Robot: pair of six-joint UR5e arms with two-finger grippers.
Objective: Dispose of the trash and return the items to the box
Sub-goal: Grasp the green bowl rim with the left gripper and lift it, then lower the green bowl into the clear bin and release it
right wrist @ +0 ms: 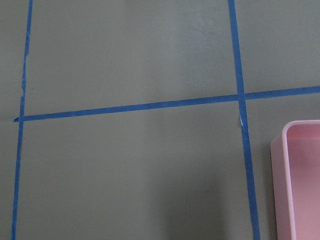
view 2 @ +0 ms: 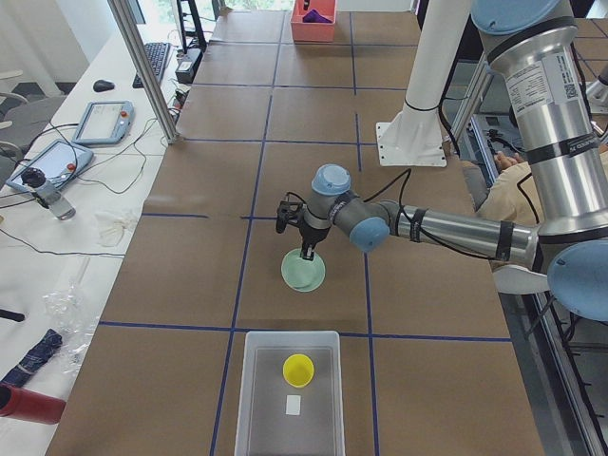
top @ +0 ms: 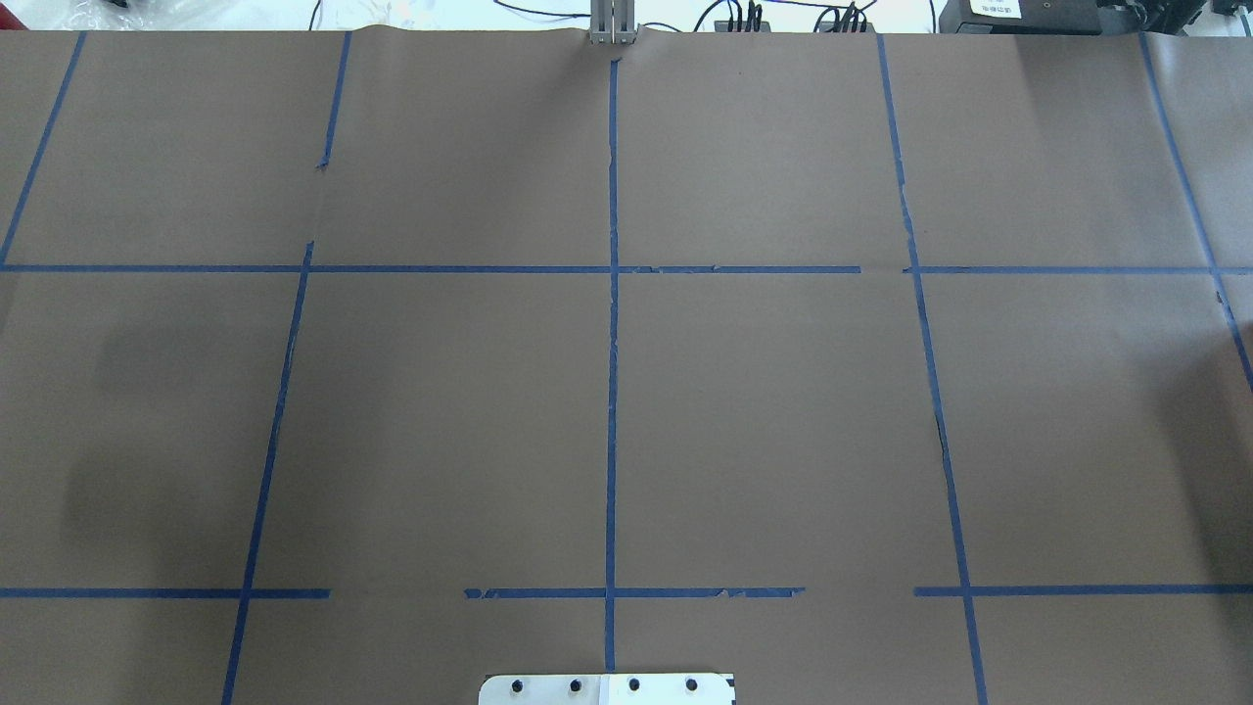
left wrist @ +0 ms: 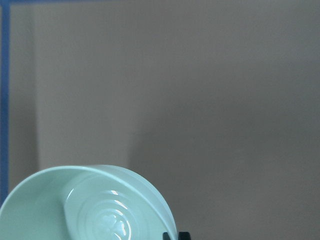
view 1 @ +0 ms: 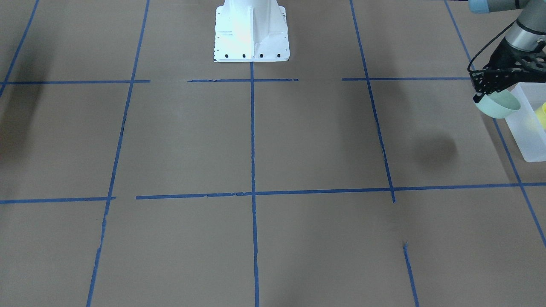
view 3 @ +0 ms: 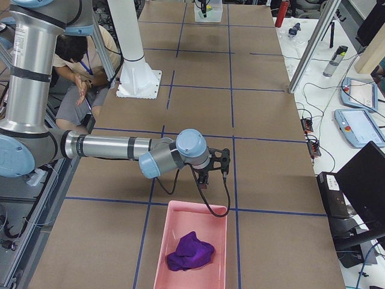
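Mint-green bowl point(view 1: 500, 106) hangs tilted just below the left gripper point(view 1: 479, 96), rim pinched between its fingers, near the box point(view 1: 527, 136) holding the yellow cup point(view 2: 299, 370). Right gripper point(view 3: 203, 182): finger state cannot be told.

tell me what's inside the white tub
A yellow cup and a small white flat piece are in the tub. The green bowl is outside, held by the left gripper. Its near end is out of frame.
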